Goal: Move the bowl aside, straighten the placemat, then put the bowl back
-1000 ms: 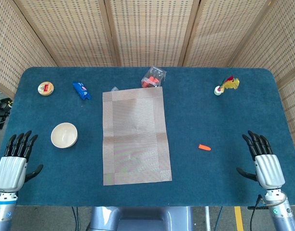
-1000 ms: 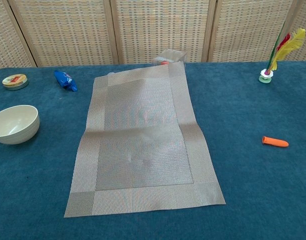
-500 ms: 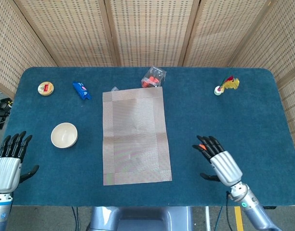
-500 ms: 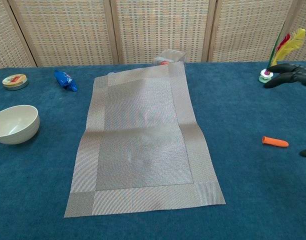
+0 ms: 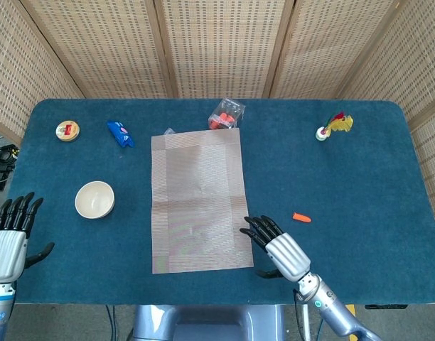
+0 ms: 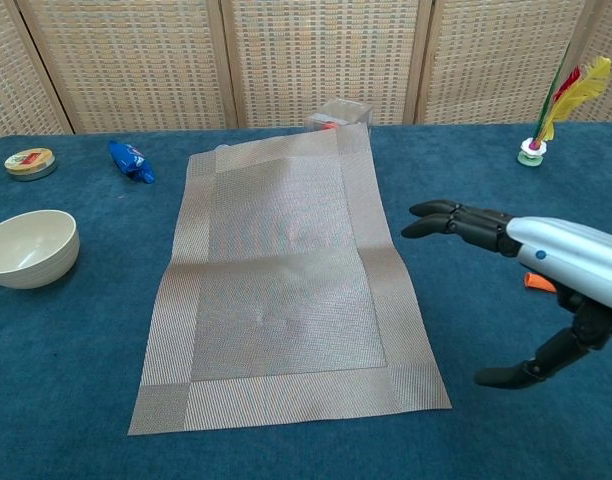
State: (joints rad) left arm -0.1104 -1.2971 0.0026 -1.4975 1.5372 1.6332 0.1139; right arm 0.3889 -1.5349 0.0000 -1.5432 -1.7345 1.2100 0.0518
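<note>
1. I see the cream bowl (image 5: 94, 199) sitting empty on the blue worktop (image 5: 360, 170), left of the placemat (image 5: 200, 201) and apart from it.
2. My right robot hand (image 5: 278, 247) hovers by the placemat's near right corner, fingers spread, holding nothing.
3. My left robot hand (image 5: 11, 234) sits at the near left edge, fingers apart, empty.
4. The clear box (image 5: 227, 114) at the placemat's far edge holds something red.
</note>
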